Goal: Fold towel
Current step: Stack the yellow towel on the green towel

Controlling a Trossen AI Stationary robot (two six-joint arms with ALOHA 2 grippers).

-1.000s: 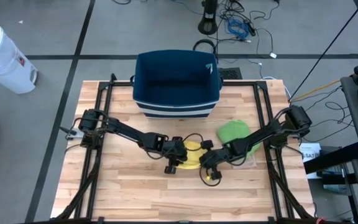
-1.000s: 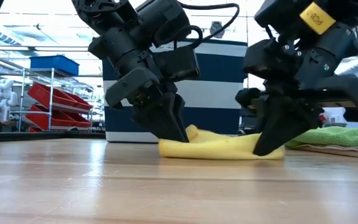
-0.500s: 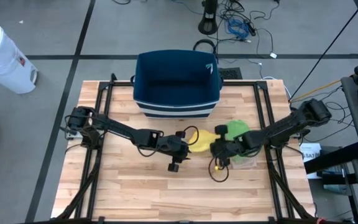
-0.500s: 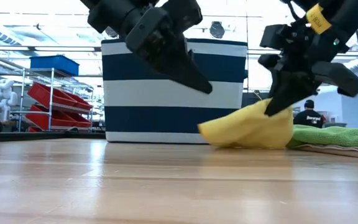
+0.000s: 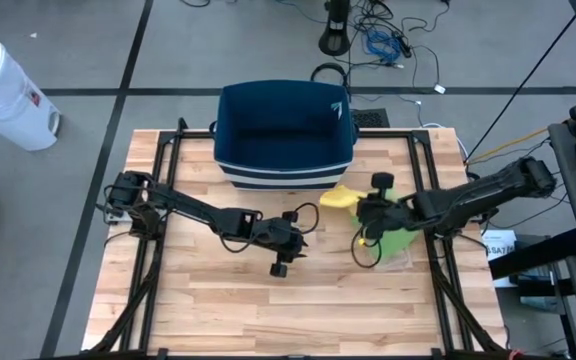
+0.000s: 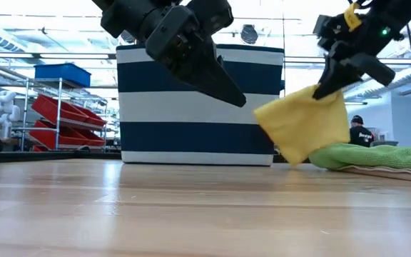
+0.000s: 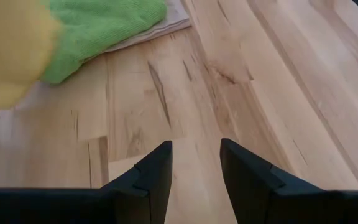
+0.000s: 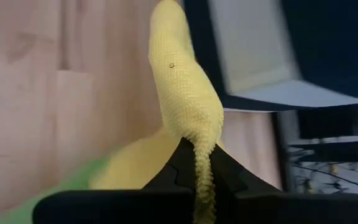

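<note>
A yellow towel (image 6: 302, 123) hangs bunched below my right gripper (image 6: 328, 84), which is shut on it, in front of the striped basket's right corner. In the high view this towel (image 5: 339, 197) shows just left of the right gripper (image 5: 361, 207). A green towel (image 5: 396, 240) lies flat on a beige cloth (image 7: 174, 18) at the table's right. My left gripper (image 7: 196, 163) stands open above bare wood near the table's middle (image 5: 300, 230), with nothing between its fingers. My right gripper pinches a thin edge of the yellow towel (image 8: 201, 163) between its two fingers. The fingers slant down from the table's right. The towel hangs slack below them; whether its lower corner (image 6: 291, 161) touches the table, I cannot tell.
A navy and white striped basket (image 5: 283, 130) stands at the far middle of the table, close behind the hanging towel. A black frame (image 5: 163, 160) runs round the table's edges. Bare wood (image 5: 268, 310) lies toward the near edge. A white bin (image 5: 3, 90) stands on the floor, far left.
My left gripper has risen off the yellow towel and stayed open. My right gripper has gone up and toward the table's far right, tipping less steeply down. The towel, first flat on the wood, was dragged right and lifted, and now hangs from the right gripper.
</note>
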